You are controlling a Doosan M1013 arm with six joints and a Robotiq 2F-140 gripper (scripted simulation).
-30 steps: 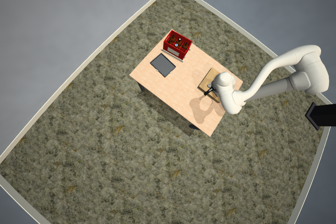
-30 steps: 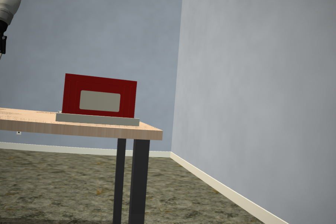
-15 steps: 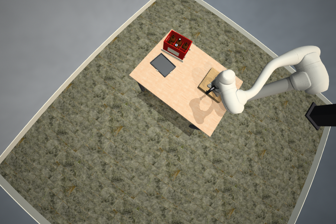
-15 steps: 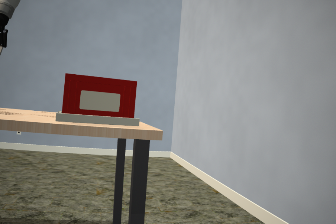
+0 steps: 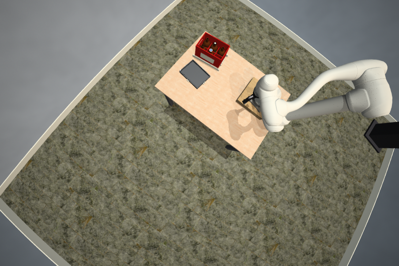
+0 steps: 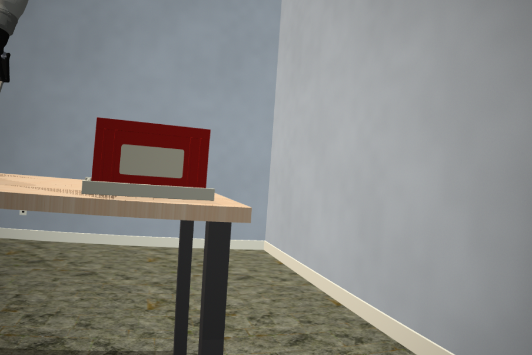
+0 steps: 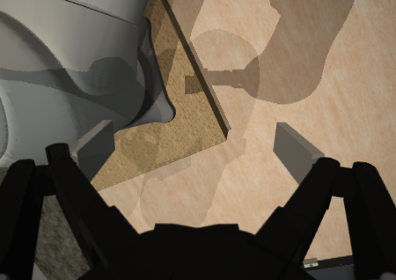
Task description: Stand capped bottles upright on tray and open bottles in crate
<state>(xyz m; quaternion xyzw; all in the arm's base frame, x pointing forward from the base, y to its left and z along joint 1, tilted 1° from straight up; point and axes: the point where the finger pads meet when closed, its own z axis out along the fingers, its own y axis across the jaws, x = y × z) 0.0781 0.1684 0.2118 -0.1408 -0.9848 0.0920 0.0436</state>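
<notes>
A red crate (image 5: 208, 49) stands at the far corner of the wooden table and holds several brown bottles; one bottle (image 5: 210, 50) shows a white and blue cap. The crate also shows in the exterior view (image 6: 150, 153), side on, resting on a grey base. A dark grey tray (image 5: 194, 73) lies flat on the table next to the crate, with nothing on it. My gripper (image 5: 247, 99) hangs open and empty above the table's near right part, far from the crate. In the wrist view the fingers stand wide over the tan board's corner and bare table wood.
A tan board lies on the table under my wrist; it also shows in the wrist view (image 7: 176, 128). My white arm (image 5: 322, 92) reaches in from the right. A black stand (image 5: 382, 134) is at the right edge of the room.
</notes>
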